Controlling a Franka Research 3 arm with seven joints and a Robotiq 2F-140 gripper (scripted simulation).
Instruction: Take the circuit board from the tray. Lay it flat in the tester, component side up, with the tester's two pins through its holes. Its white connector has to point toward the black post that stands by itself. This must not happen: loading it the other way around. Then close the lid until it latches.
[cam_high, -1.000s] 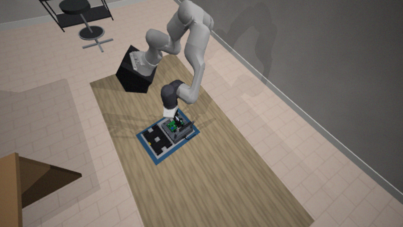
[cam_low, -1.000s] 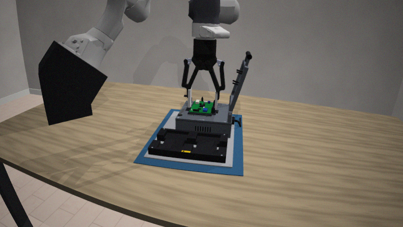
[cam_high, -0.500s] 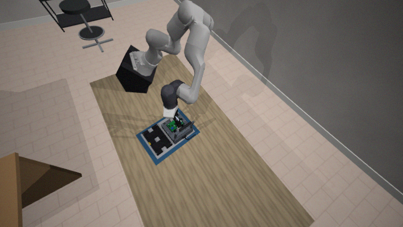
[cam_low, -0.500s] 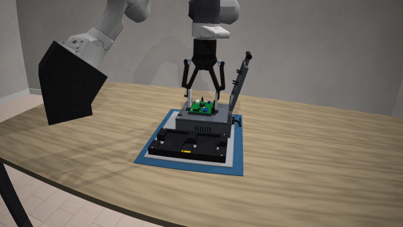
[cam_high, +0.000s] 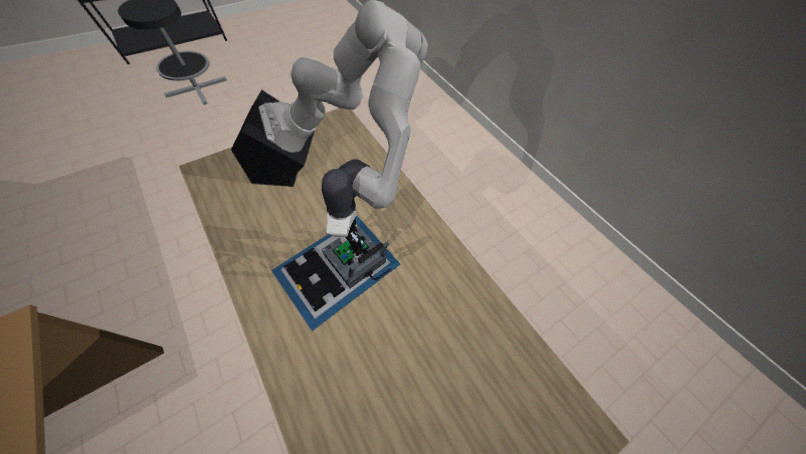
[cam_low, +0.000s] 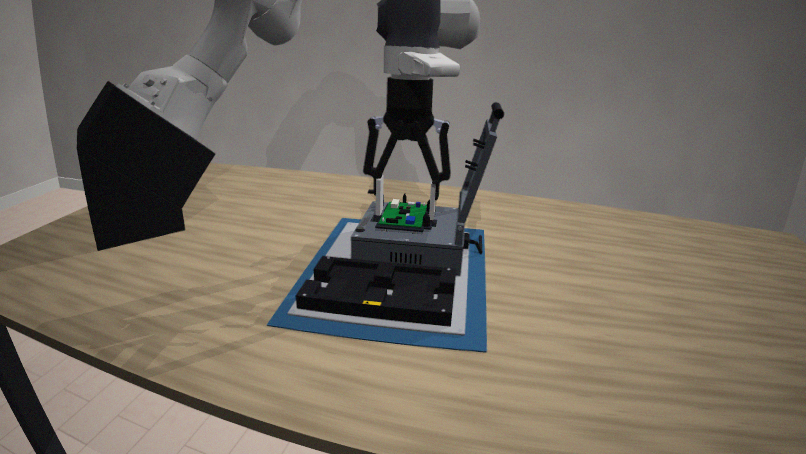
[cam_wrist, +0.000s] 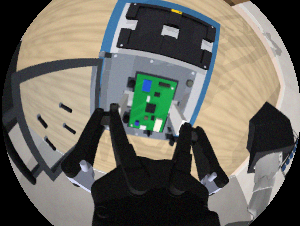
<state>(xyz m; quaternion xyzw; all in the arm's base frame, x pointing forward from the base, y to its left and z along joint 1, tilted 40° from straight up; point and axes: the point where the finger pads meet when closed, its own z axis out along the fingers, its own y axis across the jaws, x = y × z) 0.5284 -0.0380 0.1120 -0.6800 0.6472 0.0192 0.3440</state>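
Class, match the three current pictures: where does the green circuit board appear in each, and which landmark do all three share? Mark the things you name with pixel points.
Top: the board (cam_high: 342, 252) (cam_low: 402, 216) (cam_wrist: 156, 95) is just below the picture's centre, slightly left.
Exterior: at the centre, on the grey tester (cam_high: 336, 263) (cam_low: 406, 248) (cam_wrist: 114, 75).
Wrist: near the centre, between the jaws.
Shared landmark: the black tray (cam_high: 307, 279) (cam_low: 344, 301) (cam_wrist: 150, 30).
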